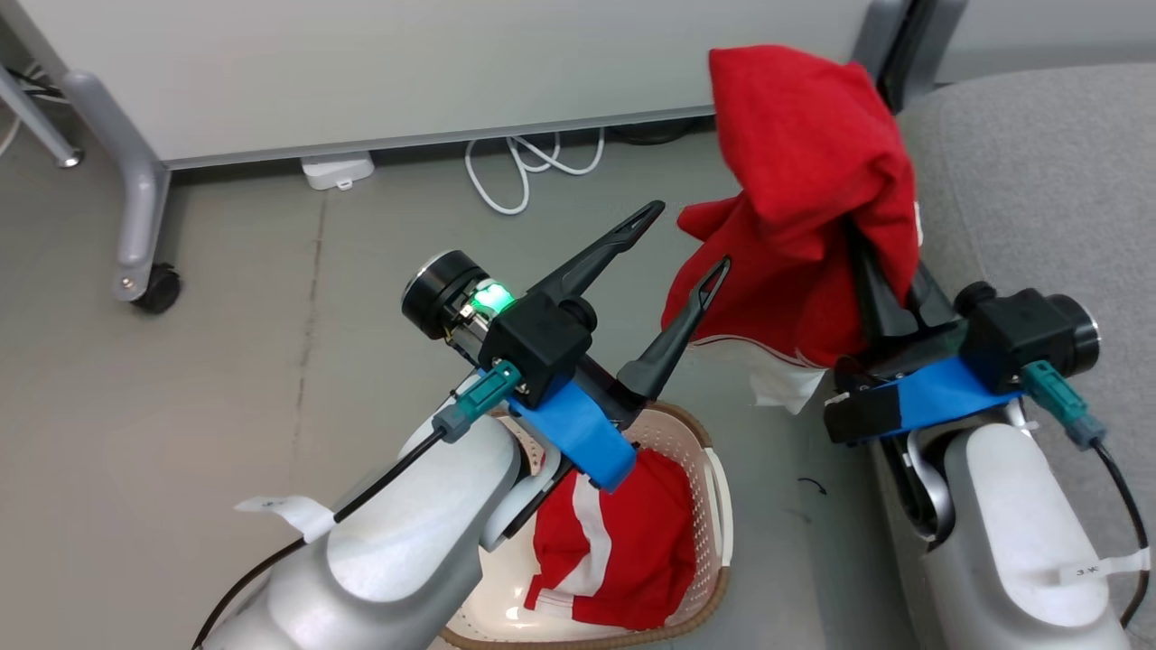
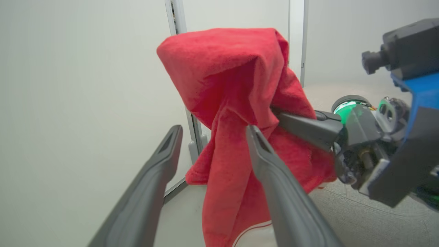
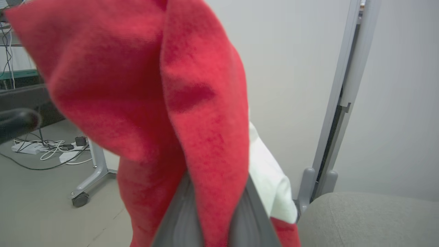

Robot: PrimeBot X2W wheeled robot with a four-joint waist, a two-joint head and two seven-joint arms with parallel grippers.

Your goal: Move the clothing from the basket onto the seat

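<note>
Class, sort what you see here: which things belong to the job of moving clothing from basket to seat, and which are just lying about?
Job in hand: held red garment; striped red garment in the basket; seat.

Lying about: white cable; white adapter box; castor wheel.

Dull grey floor, pale partition panel on a grey leg with black castor, white cable looped by a white box

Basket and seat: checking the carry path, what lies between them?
In the head view, a bare strip of grey floor separates the basket from the seat; the held red garment hangs above it.
</note>
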